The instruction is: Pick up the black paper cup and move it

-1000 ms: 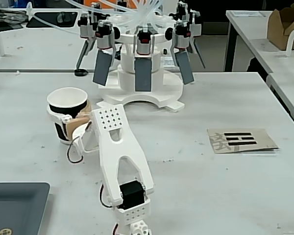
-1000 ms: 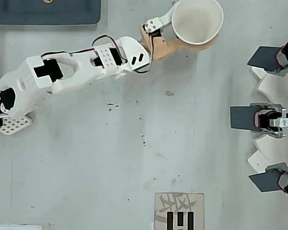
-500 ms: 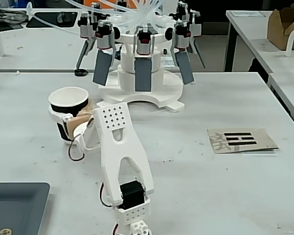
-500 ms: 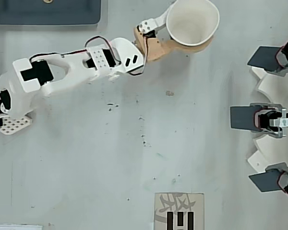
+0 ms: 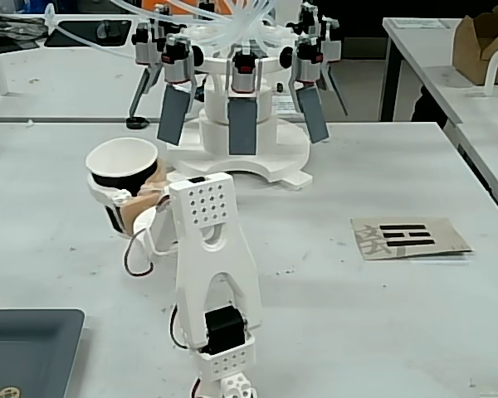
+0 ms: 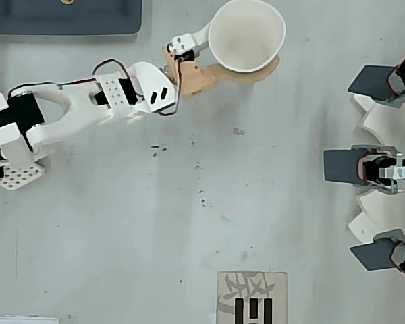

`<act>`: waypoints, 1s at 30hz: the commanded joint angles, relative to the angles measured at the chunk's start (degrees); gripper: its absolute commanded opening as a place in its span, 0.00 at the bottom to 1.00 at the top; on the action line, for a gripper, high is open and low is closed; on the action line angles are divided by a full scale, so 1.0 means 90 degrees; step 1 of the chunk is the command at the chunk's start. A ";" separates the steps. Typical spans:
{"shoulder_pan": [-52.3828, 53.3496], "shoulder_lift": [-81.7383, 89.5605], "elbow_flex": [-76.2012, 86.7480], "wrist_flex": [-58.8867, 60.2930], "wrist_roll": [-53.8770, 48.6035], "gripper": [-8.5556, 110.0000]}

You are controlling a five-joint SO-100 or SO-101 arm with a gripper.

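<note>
The black paper cup (image 5: 112, 179) stands upright at the left of the table in the fixed view, white inside, with a white rolled rim. From overhead its open mouth (image 6: 246, 35) shows near the top edge. My gripper (image 5: 121, 201) is shut on the cup. A white finger (image 6: 191, 41) wraps one side and a tan finger (image 6: 206, 74) presses the other. The cup looks held slightly above the tabletop. My white arm (image 5: 209, 249) reaches toward it from the near edge.
A white fixture (image 5: 241, 124) with several dark paddles stands at the back, along the right edge (image 6: 378, 165) from overhead. A card with black markings (image 5: 409, 237) lies to the right. A dark tray (image 5: 25, 348) sits at the near left corner.
The arm has drawn back and risen with the cup in its grip. From overhead the cup has shifted left and looks larger; in the fixed view it sits a little higher.
</note>
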 commanded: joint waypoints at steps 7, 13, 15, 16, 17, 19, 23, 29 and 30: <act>0.0205 0.1182 0.0723 -0.0264 -0.0098 0.16; 0.0342 0.1660 0.1357 -0.0479 -0.0107 0.16; 0.0439 0.1865 0.1602 -0.0547 -0.0107 0.15; 0.0488 0.1963 0.1738 -0.0596 -0.0107 0.15; 0.0537 0.2061 0.1885 -0.0635 -0.0107 0.15; 0.0625 0.2256 0.2148 -0.0713 -0.0107 0.15; 0.0762 0.2529 0.2500 -0.0850 -0.0156 0.15; 0.1035 0.2676 0.2637 -0.0947 -0.0186 0.15; 0.1104 0.2686 0.2637 -0.0957 -0.0186 0.15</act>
